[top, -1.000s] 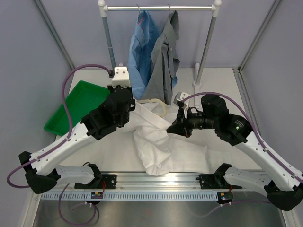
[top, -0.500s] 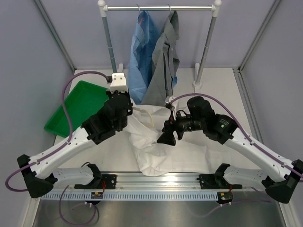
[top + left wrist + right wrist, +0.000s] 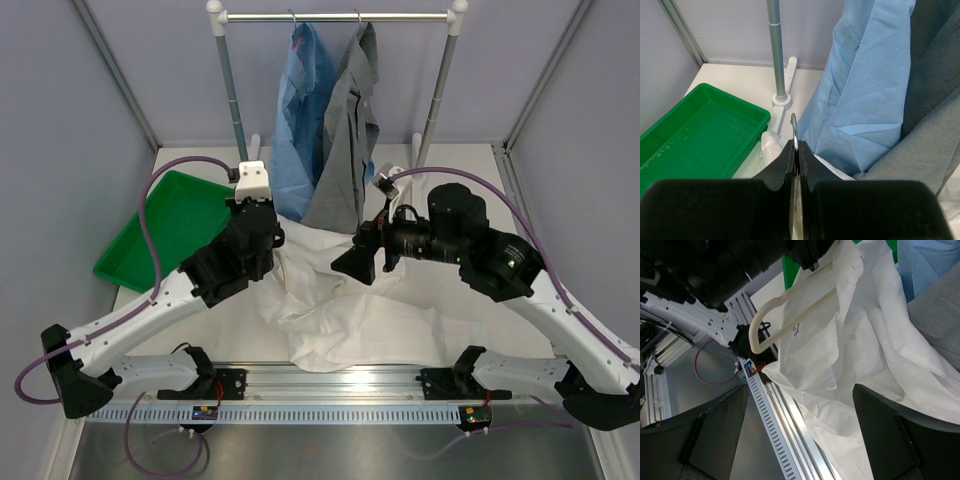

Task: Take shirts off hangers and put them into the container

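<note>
My left gripper [image 3: 796,145] is shut on the thin metal hook [image 3: 794,125] of a cream hanger [image 3: 790,315]. The hanger dangles below it, with one end still against the white shirt [image 3: 350,320]. That shirt lies crumpled on the table between the arms. My right gripper [image 3: 355,262] hovers open just above the white shirt [image 3: 865,340], with nothing between its fingers. The light blue shirt [image 3: 300,110] and the grey shirt [image 3: 345,140] hang from the rail. The green container [image 3: 165,220] sits at the left, holding nothing.
The rail's metal bar [image 3: 335,16] spans the back on two grey posts [image 3: 775,50] with feet on the table. The aluminium base rail [image 3: 330,380] runs along the near edge. Grey walls close in both sides.
My right gripper has opened, let go of the white shirt and lifted slightly. My left gripper has kept hold of the hanger. The shirt has bunched up to the left.
</note>
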